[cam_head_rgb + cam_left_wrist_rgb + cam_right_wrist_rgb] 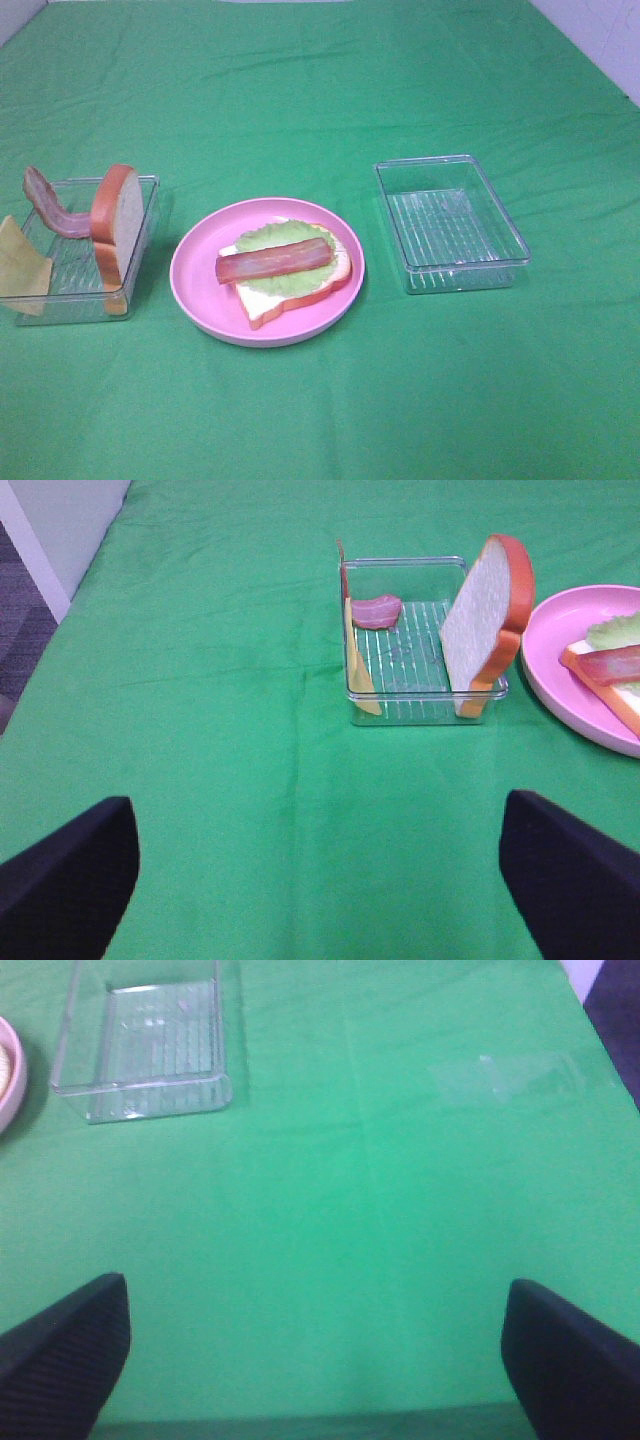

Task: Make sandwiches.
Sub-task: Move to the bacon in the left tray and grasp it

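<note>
Sandwich (262, 303) on pink plate (200, 290): bacon (273, 262) topmost. Next, probably cheese (22, 268), left of plate. Left gripper (318, 880), right gripper (315, 1360): spread wide, empty.

Bread slice (262, 305), lettuce (262, 238) and bacon strip (273, 260) lie stacked on pink plate (195, 270).

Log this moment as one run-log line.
pink plate: bread, lettuce, bacon strip stacked | left tray: upright bread slice, second bacon, cheese | right tray: nothing inside | left gripper: open | right gripper: open
</note>
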Action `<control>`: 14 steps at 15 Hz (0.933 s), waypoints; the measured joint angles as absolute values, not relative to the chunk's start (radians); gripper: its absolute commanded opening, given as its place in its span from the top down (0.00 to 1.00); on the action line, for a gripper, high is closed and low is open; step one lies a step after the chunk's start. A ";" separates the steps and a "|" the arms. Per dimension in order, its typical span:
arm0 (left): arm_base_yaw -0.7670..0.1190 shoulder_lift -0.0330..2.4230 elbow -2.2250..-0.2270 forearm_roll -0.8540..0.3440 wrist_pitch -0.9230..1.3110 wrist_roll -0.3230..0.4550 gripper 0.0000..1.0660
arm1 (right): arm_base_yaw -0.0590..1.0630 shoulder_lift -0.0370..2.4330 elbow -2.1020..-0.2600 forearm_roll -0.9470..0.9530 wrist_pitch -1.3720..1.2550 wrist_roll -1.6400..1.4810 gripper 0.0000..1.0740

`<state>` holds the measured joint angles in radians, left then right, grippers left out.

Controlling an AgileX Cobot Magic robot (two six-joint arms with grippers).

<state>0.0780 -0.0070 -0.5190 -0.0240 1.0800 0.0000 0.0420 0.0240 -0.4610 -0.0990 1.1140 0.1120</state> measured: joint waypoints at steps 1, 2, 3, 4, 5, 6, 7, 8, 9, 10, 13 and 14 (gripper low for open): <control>0.078 -0.007 -0.519 -0.024 1.080 0.000 0.15 | 0.042 0.000 -0.460 -0.083 1.114 0.084 0.10; 0.078 -0.007 -0.519 -0.024 1.080 0.000 0.15 | 0.042 -0.003 -0.458 -0.068 1.113 0.060 0.10; 0.078 -0.007 -0.519 -0.024 1.080 0.000 0.15 | 0.042 -0.003 -0.458 -0.062 1.113 0.051 0.10; 0.078 -0.007 -0.519 -0.024 1.080 0.000 0.15 | 0.042 -0.003 -0.458 -0.058 1.113 0.048 0.10; 0.078 -0.007 -0.519 -0.024 1.080 0.000 0.15 | 0.042 -0.003 -0.458 -0.056 1.112 0.042 0.10; 0.078 -0.007 -0.519 -0.024 1.080 0.000 0.15 | 0.042 -0.003 -0.458 -0.056 1.112 0.041 0.10; 0.078 -0.007 -0.519 -0.024 1.080 0.000 0.15 | 0.042 -0.003 -0.458 -0.055 1.112 0.037 0.10; 0.078 -0.007 -0.519 -0.024 1.080 0.000 0.15 | 0.042 -0.003 -0.458 -0.054 1.112 0.037 0.10; 0.078 -0.007 -0.519 -0.024 1.080 0.000 0.15 | 0.042 -0.003 -0.458 -0.053 1.112 0.037 0.10; 0.078 -0.007 -0.519 -0.024 1.080 0.000 0.15 | 0.042 -0.003 -0.458 -0.053 1.112 0.037 0.10; 0.078 -0.007 -0.519 -0.024 1.080 0.000 0.15 | 0.042 -0.003 -0.458 -0.053 1.112 0.037 0.10; 0.078 -0.007 -0.519 -0.024 1.080 0.000 0.15 | 0.042 -0.003 -0.458 -0.053 1.112 0.037 0.10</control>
